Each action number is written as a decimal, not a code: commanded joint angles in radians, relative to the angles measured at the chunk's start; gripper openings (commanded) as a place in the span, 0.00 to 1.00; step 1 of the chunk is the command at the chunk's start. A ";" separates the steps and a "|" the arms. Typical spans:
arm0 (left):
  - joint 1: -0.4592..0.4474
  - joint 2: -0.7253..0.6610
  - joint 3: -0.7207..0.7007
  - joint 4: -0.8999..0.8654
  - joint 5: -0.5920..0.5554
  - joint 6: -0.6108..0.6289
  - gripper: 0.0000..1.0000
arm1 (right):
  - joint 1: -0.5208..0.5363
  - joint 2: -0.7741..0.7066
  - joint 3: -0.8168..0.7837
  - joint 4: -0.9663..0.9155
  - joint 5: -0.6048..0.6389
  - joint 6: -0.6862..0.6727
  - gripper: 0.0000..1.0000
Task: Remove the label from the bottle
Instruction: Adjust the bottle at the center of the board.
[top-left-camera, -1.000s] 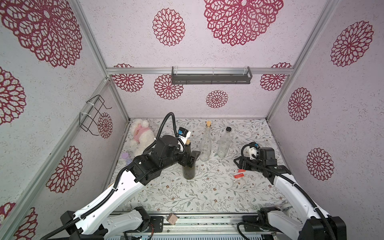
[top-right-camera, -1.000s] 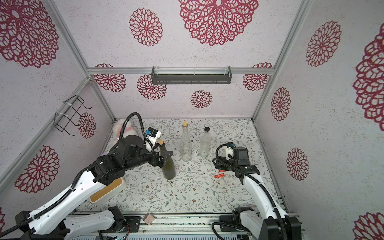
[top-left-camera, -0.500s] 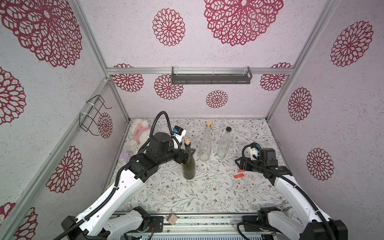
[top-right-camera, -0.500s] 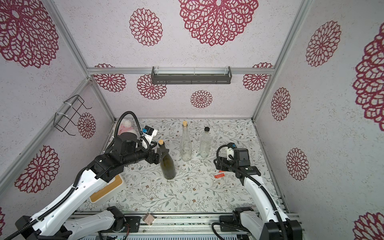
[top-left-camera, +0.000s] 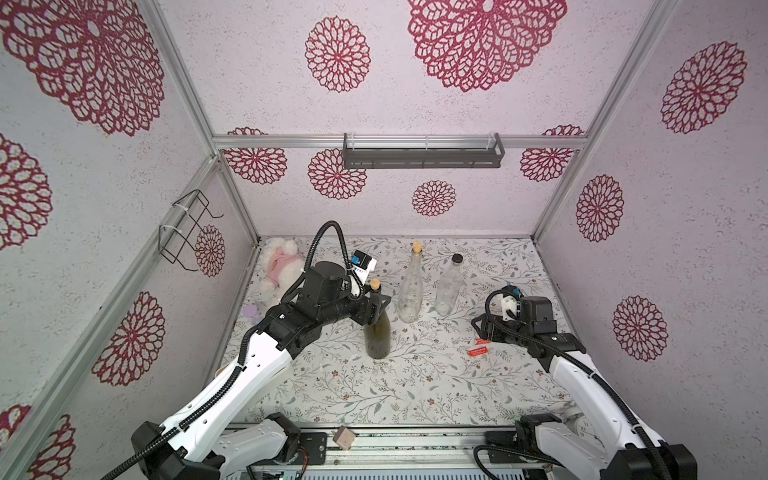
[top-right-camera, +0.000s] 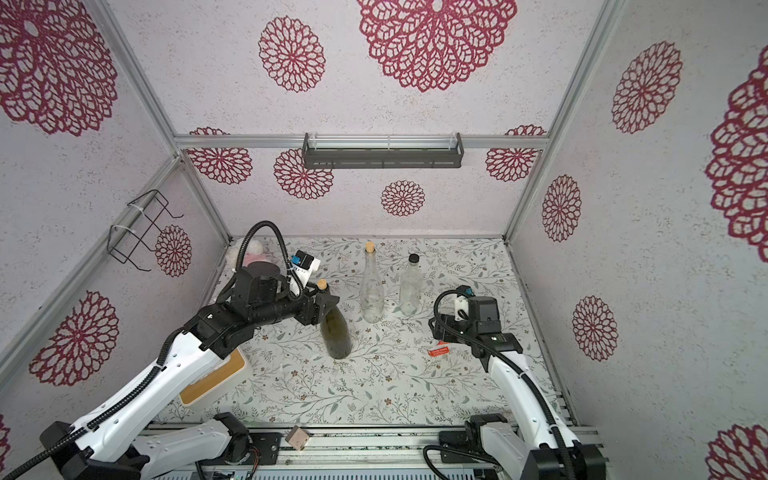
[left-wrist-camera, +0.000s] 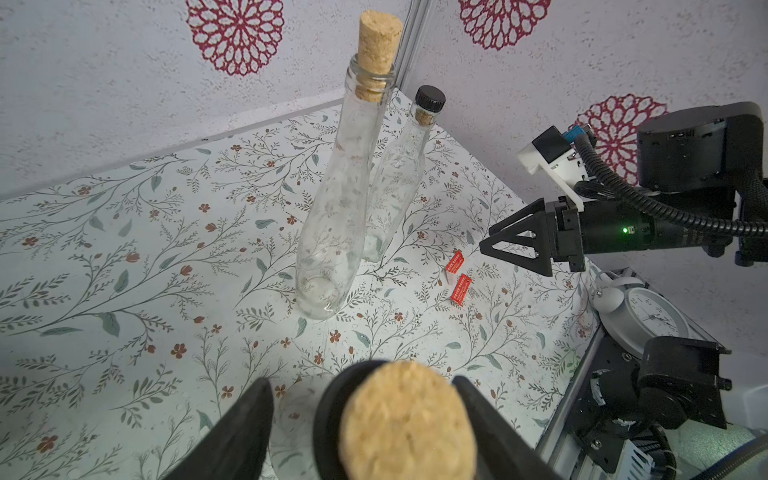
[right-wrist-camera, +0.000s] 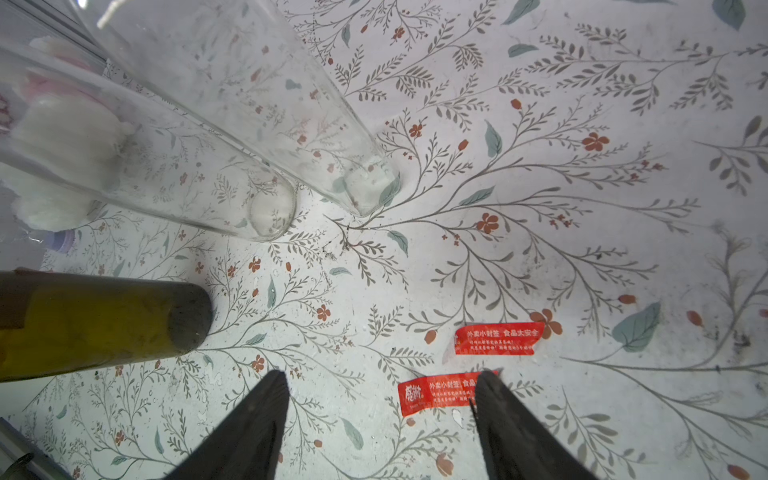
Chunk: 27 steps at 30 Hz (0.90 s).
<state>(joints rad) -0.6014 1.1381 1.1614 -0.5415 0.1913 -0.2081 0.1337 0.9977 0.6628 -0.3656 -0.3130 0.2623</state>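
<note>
**Entry: green bottle, neck bracketed by the left pincer**

**Position.** I find the green bottle (top-left-camera: 377, 332) upright near the middle of the table (top-left-camera: 415, 386) in both top views. The left pincer (top-left-camera: 379, 305) extends level from the left and sits at the neck, just under the cork (left-wrist-camera: 407, 422). In the left wrist view its jaws stand spread, one on each side of the neck. A gap shows on one side; on the other I cannot tell touch from near-touch. The right pincer (right-wrist-camera: 382, 374) hangs low over the table, well to the right of the bottle, with its jaws spread and empty.

**Condition.** Dark olive glass, round body, long neck, pale cork seated in the mouth. In the right wrist view a brownish band shows on the body at the frame's edge; I cannot tell whether it is a label. One red strip (right-wrist-camera: 498, 337) with white characters lies flat on the table, apart from the bottle. A second red strip (right-wrist-camera: 436, 395) lies beside it, one end hidden behind a finger of the right pincer.

**Surroundings.** The table surface is white, printed with leafy sprigs and small red flowers.
- A corked clear bottle (top-left-camera: 410, 291) and a black-capped clear bottle (top-left-camera: 449, 286) stand side by side behind the green one.
- A plush toy (top-left-camera: 278, 266) lies in the far left corner.
- The walls are pale and textured, with crimson rosettes.
- A grey shelf (top-left-camera: 422, 151) hangs on the back wall.
- A wire rack (top-left-camera: 187, 232) hangs on the left wall.
</note>
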 joint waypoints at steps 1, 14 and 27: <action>0.009 0.012 -0.012 0.024 -0.008 0.030 0.68 | 0.004 0.011 0.050 0.010 0.011 -0.014 0.74; 0.008 0.028 -0.015 0.037 -0.028 0.039 0.56 | 0.004 0.035 0.057 0.013 -0.001 -0.024 0.74; 0.008 0.036 -0.022 0.052 -0.055 0.052 0.46 | 0.004 0.027 0.051 0.011 0.003 -0.025 0.74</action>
<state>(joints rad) -0.6010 1.1667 1.1431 -0.5213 0.1585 -0.1822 0.1337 1.0332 0.6914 -0.3637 -0.3138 0.2543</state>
